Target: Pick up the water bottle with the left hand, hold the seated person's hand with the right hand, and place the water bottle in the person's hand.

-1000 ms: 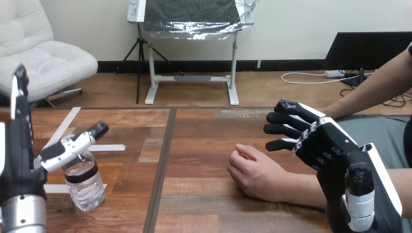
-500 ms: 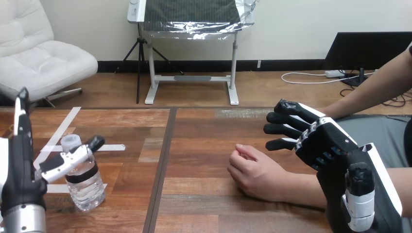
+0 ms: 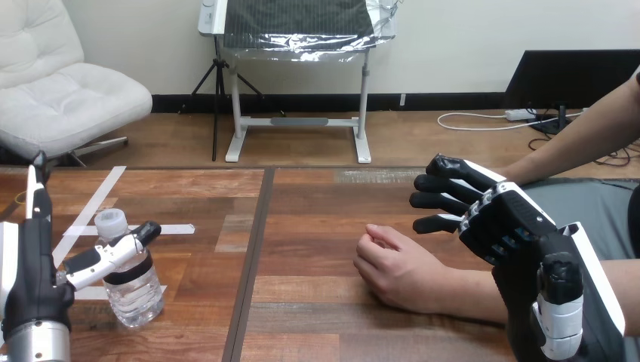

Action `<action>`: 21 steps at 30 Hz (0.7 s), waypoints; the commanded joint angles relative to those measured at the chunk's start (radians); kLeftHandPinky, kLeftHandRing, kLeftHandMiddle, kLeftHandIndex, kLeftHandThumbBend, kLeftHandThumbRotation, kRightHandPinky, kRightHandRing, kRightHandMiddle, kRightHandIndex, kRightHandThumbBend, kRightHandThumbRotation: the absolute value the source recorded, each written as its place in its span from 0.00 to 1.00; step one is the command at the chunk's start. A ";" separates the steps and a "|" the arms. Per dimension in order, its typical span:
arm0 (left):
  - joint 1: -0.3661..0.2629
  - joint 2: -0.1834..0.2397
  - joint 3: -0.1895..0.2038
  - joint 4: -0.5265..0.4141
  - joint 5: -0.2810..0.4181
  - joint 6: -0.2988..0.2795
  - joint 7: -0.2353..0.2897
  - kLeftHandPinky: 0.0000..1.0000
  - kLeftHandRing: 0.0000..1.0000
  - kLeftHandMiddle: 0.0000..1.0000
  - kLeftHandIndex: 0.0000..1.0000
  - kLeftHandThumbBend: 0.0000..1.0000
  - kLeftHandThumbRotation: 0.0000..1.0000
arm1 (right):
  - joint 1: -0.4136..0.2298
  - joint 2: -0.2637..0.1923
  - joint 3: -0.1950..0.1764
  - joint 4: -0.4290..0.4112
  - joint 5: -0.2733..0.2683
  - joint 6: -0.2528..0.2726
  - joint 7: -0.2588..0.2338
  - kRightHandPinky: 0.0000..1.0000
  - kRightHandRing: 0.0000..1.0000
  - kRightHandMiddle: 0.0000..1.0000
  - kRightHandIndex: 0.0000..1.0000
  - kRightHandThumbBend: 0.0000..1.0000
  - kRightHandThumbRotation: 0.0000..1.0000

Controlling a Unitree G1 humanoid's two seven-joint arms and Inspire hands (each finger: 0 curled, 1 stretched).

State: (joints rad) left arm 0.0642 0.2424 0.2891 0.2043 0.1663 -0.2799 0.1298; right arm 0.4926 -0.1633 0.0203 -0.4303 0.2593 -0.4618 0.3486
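A clear plastic water bottle [image 3: 134, 290] stands upright on the near left part of the wooden table [image 3: 317, 219], capped white and banded with a black label, its base resting beside strips of white tape [image 3: 96, 202] stuck to the tabletop. The robot's left hand [image 3: 30, 260] is raised just to the left of the bottle, its fingers [image 3: 34, 188] straight and pointing up and away, nothing gripped. Its thumb [image 3: 113, 251] reaches out to the right across the front of the bottle's shoulder, just under the cap; whether it touches the plastic cannot be told. On the right side of the table the person's hand [image 3: 396, 270] lies on the wood in a loose fist, knuckles toward the left, its forearm running off to the right. The robot's right hand [image 3: 507, 220] hangs above and just beyond that wrist, back turned up. Its fingers [image 3: 438, 202] point left, relaxed and only slightly bent, closed on nothing. They sit apart from the person's hand, with bare table showing between them. The bottle and the person's hand are well apart, on opposite sides of the dark seam that runs down the table.
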 commanded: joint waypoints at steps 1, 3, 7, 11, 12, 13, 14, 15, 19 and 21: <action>-0.073 0.032 -0.018 0.042 0.009 -0.028 0.006 1.00 1.00 1.00 1.00 0.97 0.18 | -0.045 -0.006 -0.010 -0.038 0.017 -0.007 0.000 0.66 0.75 0.77 0.78 0.90 0.96; -0.076 0.033 -0.019 0.056 0.004 -0.026 0.003 1.00 1.00 1.00 1.00 0.98 0.18 | -0.045 -0.006 -0.011 -0.038 0.015 -0.007 -0.001 0.66 0.75 0.77 0.78 0.90 0.96; -0.084 0.032 -0.020 0.083 -0.012 -0.026 -0.008 1.00 1.00 1.00 1.00 0.98 0.17 | -0.046 -0.006 -0.013 -0.038 0.013 -0.010 -0.001 0.65 0.74 0.77 0.78 0.90 0.97; -0.092 0.030 -0.020 0.110 -0.033 -0.028 -0.022 1.00 1.00 1.00 1.00 0.97 0.15 | -0.046 -0.008 -0.013 -0.038 0.017 -0.011 0.002 0.65 0.74 0.77 0.78 0.90 0.97; -0.095 0.030 -0.020 0.120 -0.037 -0.024 -0.026 1.00 1.00 1.00 1.00 0.96 0.14 | -0.046 -0.009 -0.014 -0.039 0.018 -0.009 0.002 0.65 0.74 0.77 0.78 0.90 0.97; -0.097 0.031 -0.020 0.126 -0.040 -0.021 -0.028 1.00 1.00 1.00 1.00 0.96 0.14 | -0.046 -0.009 -0.014 -0.040 0.018 -0.008 0.002 0.65 0.74 0.77 0.78 0.90 0.97; -0.098 0.031 -0.020 0.130 -0.042 -0.019 -0.029 1.00 1.00 1.00 1.00 0.96 0.14 | -0.046 -0.009 -0.014 -0.040 0.019 -0.007 0.003 0.65 0.74 0.77 0.78 0.90 0.97; -0.100 0.032 -0.021 0.141 -0.042 -0.019 -0.031 1.00 1.00 1.00 1.00 0.96 0.13 | -0.045 -0.010 -0.014 -0.041 0.020 -0.005 0.003 0.65 0.74 0.77 0.78 0.90 0.97; -0.108 0.037 -0.026 0.174 -0.040 -0.034 -0.032 1.00 1.00 1.00 1.00 0.96 0.13 | -0.045 -0.012 -0.014 -0.044 0.024 -0.001 0.005 0.64 0.74 0.77 0.78 0.90 0.97; -0.113 0.040 -0.029 0.196 -0.038 -0.047 -0.032 1.00 1.00 1.00 1.00 0.96 0.11 | -0.044 -0.012 -0.014 -0.047 0.023 0.002 0.004 0.64 0.74 0.77 0.78 0.91 0.97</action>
State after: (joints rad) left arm 0.0332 0.2568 0.2825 0.3577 0.1282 -0.2854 0.1023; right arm 0.4925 -0.1648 0.0187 -0.4304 0.2685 -0.4617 0.3528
